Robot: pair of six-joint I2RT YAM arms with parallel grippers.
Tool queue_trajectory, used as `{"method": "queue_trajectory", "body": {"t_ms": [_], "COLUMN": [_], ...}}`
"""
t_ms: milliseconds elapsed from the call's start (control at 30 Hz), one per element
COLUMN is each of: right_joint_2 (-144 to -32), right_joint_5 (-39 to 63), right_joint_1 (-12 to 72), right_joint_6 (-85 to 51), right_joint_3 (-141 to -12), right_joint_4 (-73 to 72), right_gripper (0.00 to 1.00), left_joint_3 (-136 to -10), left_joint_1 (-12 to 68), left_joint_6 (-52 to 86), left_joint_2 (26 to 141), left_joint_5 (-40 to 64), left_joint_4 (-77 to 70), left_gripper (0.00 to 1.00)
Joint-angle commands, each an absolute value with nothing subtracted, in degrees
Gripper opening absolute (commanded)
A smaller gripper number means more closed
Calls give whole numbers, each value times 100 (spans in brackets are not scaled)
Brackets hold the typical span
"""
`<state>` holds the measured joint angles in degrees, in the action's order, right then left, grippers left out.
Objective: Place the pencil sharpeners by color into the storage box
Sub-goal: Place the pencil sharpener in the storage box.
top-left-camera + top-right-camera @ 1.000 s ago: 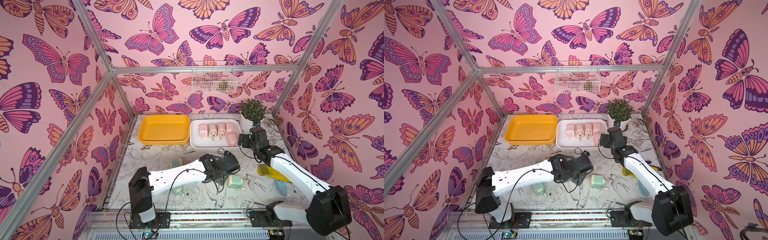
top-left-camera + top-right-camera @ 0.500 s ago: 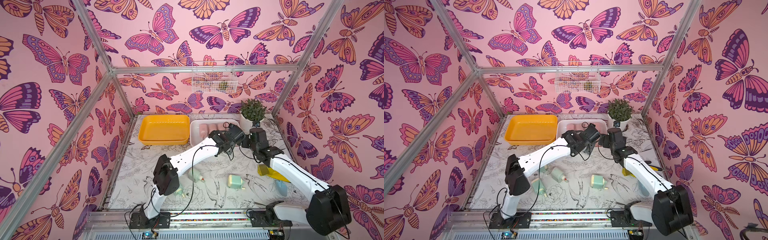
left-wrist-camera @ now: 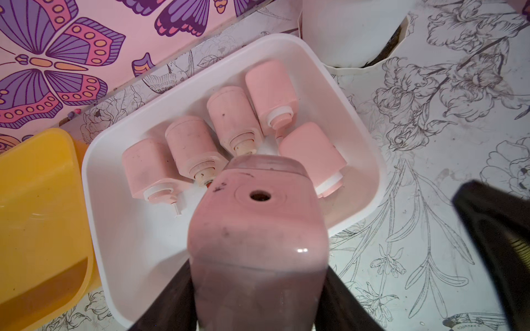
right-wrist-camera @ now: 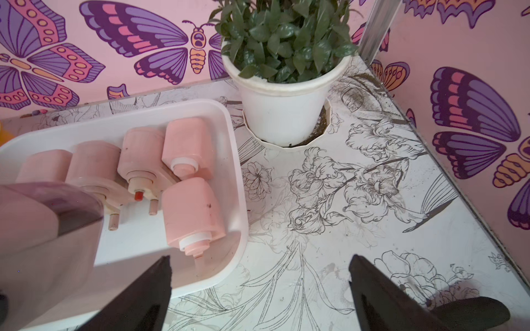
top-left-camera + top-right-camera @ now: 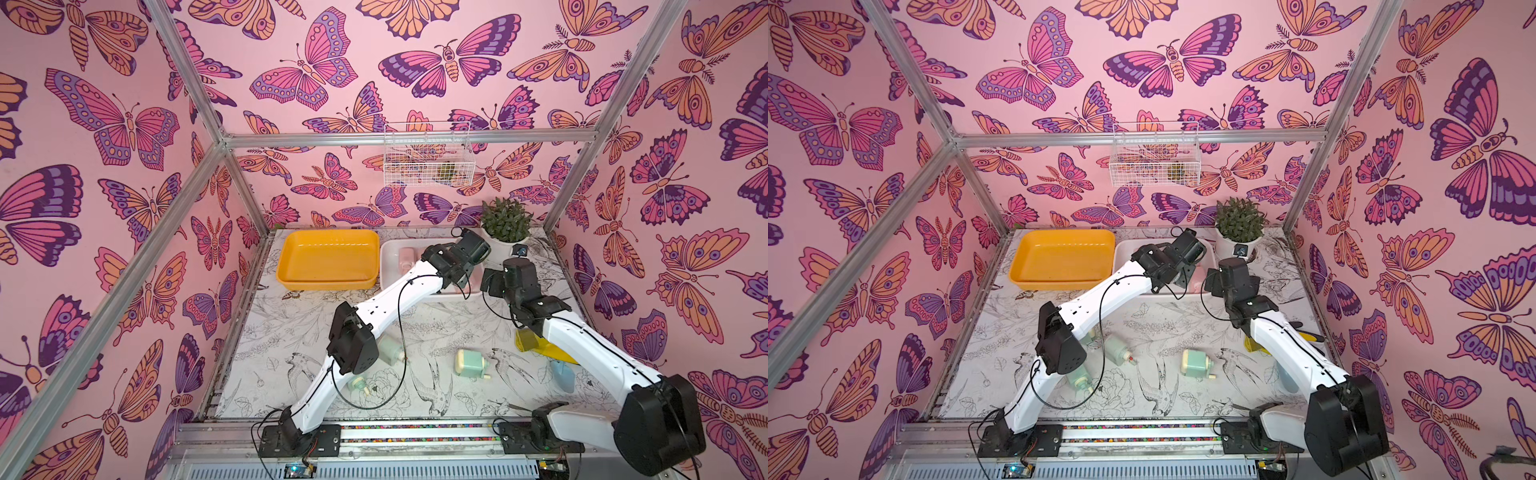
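Left tool [image 3: 258,286] grips a pink sharpener [image 3: 258,229]; right tool [image 4: 258,286] gapes wide, empty.

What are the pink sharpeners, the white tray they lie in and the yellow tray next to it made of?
All look like moulded plastic. The pink sharpeners are matt and scuffed with dark specks; the one in the left gripper shows a small glint. The white tray is smooth with a thick rounded rim. The yellow tray looks glossier, with soft reflections on its floor.

Two trays stand side by side at the back of the table [image 5: 291,332]; five sharpeners [image 3: 195,149] lie in the right tray [image 3: 338,86], a potted plant [image 5: 505,220] just right of it.
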<state>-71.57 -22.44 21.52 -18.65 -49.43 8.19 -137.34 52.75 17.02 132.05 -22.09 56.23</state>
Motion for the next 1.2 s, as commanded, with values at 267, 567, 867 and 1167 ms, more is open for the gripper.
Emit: {"method": "queue_trajectory", "body": {"t_ms": [267, 567, 867, 1167], "right_joint_2": [-7438, -7951, -8208, -8511], "right_joint_5": [-2346, -2095, -1961, -1804], "right_joint_1": [2059, 2061, 2060, 2060], "right_joint_6": [-1969, -2042, -2067, -2100], "right_joint_3": [-5125, -5450, -5584, -5756], "right_joint_4": [578, 716, 749, 818], "right_gripper": [99, 99, 100, 100], "left_joint_3": [-14013, -14853, -14865, -14930], "left_joint_1": [5192, 5109, 5030, 4958], "left_joint_6": [2404, 2490, 2557, 2603], "left_joint_2": [13345, 14186, 14589, 14894], "left_joint_5": [-2279, -2287, -2139, -1928], "left_joint_4": [6223, 6536, 6688, 6688], "left_gripper": [0, 0, 0, 0]}}
